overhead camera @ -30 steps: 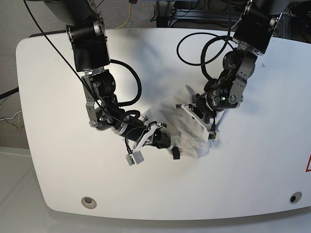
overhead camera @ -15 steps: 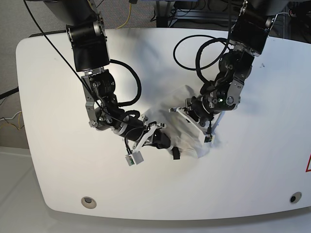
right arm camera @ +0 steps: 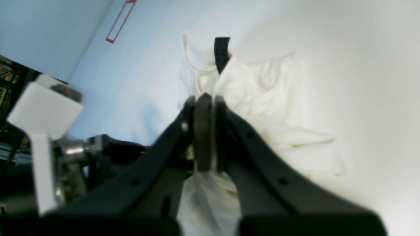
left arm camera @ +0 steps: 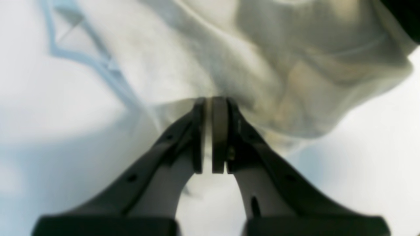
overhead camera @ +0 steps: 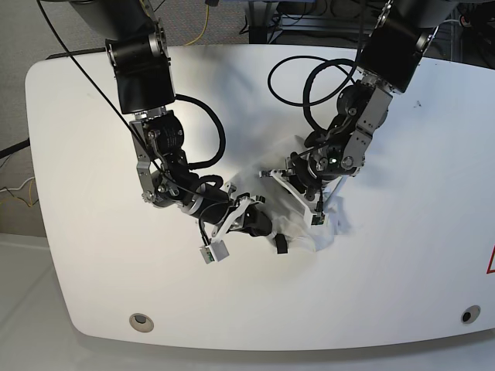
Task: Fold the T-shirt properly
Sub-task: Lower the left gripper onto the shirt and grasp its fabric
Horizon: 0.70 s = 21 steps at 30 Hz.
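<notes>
The white T-shirt [overhead camera: 303,222] lies bunched at the table's middle, with its black tag [overhead camera: 280,246] sticking out at the front. My left gripper [overhead camera: 296,193] comes in from the right side of the base view and is shut on a fold of the T-shirt [left arm camera: 262,65]. A pale blue shadow shows along the shirt's edge beside the left gripper [left arm camera: 211,100]. My right gripper [overhead camera: 267,226] is shut on the shirt's near edge. In the right wrist view the cloth [right arm camera: 262,98] runs between the shut fingers of the right gripper [right arm camera: 203,98], and the tag [right arm camera: 221,52] stands just beyond.
The white table [overhead camera: 402,263] has round holes at the front left [overhead camera: 140,321] and front right [overhead camera: 469,314], and a red mark [overhead camera: 490,263] at its right edge. Black cables [overhead camera: 309,77] loop over the back. A white block [overhead camera: 215,251] hangs off the right arm.
My left arm has moved to my right with its fold, bunching the shirt tighter toward the right gripper. The right arm has stayed in place.
</notes>
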Tool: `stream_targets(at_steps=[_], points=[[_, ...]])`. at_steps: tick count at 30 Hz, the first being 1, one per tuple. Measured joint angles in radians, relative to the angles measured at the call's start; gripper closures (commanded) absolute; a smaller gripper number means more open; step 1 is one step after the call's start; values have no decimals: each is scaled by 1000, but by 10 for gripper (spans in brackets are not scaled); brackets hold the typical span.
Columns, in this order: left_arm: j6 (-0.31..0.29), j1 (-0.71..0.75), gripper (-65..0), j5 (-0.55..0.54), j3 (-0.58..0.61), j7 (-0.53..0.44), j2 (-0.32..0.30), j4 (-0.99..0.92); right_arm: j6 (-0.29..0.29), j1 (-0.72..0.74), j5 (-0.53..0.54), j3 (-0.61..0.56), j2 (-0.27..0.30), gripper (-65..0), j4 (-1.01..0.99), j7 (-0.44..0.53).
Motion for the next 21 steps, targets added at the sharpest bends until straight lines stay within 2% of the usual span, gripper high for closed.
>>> stream_targets(at_steps=[8,10,12,15,21], points=[[-9,18,-25,-7,4,-136,3,-102,0,-1,0,0,0,-5,0,0],[-32,20,-25,-7,16,-160,2,-144,0,-1,1,0,0,-5,0,0],[-74,19,-25,3,33,-220,-1,-174,0,-1,1,0,0,-5,0,0],[-106,13,-25,4,46,-293,0,-219,0,-1,0,0,0,-5,0,0],[-143,-7,-25,8,79,-457,5,-329,-1,-1,-2,0,0,-5,0,0]])
